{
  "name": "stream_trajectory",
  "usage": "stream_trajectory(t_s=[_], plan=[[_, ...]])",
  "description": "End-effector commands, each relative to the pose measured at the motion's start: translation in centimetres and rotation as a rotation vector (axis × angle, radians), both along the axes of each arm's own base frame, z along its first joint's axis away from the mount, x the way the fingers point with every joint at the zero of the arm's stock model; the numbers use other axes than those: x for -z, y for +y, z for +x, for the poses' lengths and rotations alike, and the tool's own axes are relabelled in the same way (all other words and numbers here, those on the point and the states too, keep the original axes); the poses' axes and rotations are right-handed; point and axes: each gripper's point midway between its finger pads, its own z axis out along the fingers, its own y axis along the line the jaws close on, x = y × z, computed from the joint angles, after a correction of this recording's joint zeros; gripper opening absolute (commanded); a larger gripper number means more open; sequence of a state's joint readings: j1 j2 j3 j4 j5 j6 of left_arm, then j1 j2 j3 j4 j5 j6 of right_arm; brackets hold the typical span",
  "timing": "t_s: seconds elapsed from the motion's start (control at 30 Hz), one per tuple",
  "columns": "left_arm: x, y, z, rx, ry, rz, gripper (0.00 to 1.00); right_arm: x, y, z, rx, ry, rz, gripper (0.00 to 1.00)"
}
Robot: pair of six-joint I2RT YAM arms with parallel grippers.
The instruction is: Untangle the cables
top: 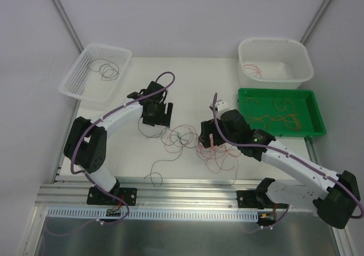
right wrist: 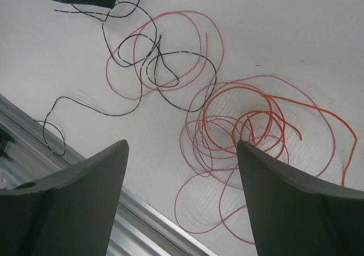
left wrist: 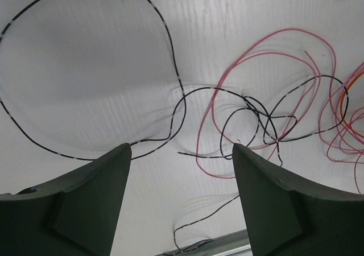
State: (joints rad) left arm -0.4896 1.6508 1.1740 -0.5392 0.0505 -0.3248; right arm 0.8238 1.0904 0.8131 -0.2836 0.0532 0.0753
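The cables (top: 185,137) lie tangled on the white table between my two grippers: thin red, orange and black wires in loose loops. My left gripper (top: 156,118) hovers over their left end, open and empty. In the left wrist view (left wrist: 181,148) a big black loop (left wrist: 169,40) joins a black knot (left wrist: 267,119) inside red loops (left wrist: 284,31). My right gripper (top: 207,141) hovers over the right part, open and empty. The right wrist view (right wrist: 182,143) shows an orange wire (right wrist: 250,88) coiled with red wires (right wrist: 196,142) and a black wire (right wrist: 170,105).
A white mesh basket (top: 71,79) at the back left holds dark wires. A white tub (top: 273,41) at the back right holds red wires. A green tray (top: 296,133) beside my right arm holds orange wires. An aluminium rail (top: 182,190) runs along the near edge.
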Motion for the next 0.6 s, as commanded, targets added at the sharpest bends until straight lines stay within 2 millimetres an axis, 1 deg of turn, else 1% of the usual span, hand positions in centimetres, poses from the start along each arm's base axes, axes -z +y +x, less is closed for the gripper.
stream_trajectory(t_s=[0.0,0.03,0.1,0.13,0.2,0.27,0.3,0.37,0.43,0.47,0.57], plan=[[-0.9,-1.1,0.3,0.089,-0.063,0.044,0.73,-0.5,-2.0,-1.1,0.008,-0.039,-0.02,0.81],[-0.5,-1.1,0.1,0.114,-0.055,0.049,0.73,-0.1,-2.4,-1.4,0.008,-0.036,-0.026,0.83],[0.1,-0.8,0.0,0.187,-0.06,0.092,0.73,-0.1,-2.9,-1.8,0.006,-0.046,-0.028,0.85],[0.8,-0.7,-0.2,0.212,-0.047,0.11,0.72,-0.8,-3.2,-2.0,0.002,-0.068,-0.009,0.87],[1.4,-0.4,-0.4,0.27,-0.039,0.138,0.7,-0.5,-3.7,-2.5,-0.009,-0.073,-0.017,0.89],[2.2,-0.2,-0.6,0.299,-0.02,0.158,0.69,-1.3,-4.2,-2.8,-0.007,-0.098,-0.003,0.93],[2.4,-0.2,-0.6,0.306,-0.015,0.162,0.68,-1.1,-4.6,-3.0,-0.009,-0.096,-0.015,0.94],[3.0,-0.1,-0.6,0.317,0.002,0.175,0.66,-1.8,-5.2,-3.3,-0.001,-0.119,-0.001,0.96],[3.8,-0.2,-0.6,0.322,0.024,0.184,0.64,-1.9,-5.7,-3.6,0.006,-0.124,0.0,0.96],[3.9,0.3,-0.2,0.311,0.018,0.213,0.62,-2.1,-6.1,-3.7,0.015,-0.134,0.001,0.96],[4.6,0.4,-0.1,0.303,0.032,0.237,0.56,-2.5,-6.9,-4.0,0.032,-0.152,0.0,0.96]])
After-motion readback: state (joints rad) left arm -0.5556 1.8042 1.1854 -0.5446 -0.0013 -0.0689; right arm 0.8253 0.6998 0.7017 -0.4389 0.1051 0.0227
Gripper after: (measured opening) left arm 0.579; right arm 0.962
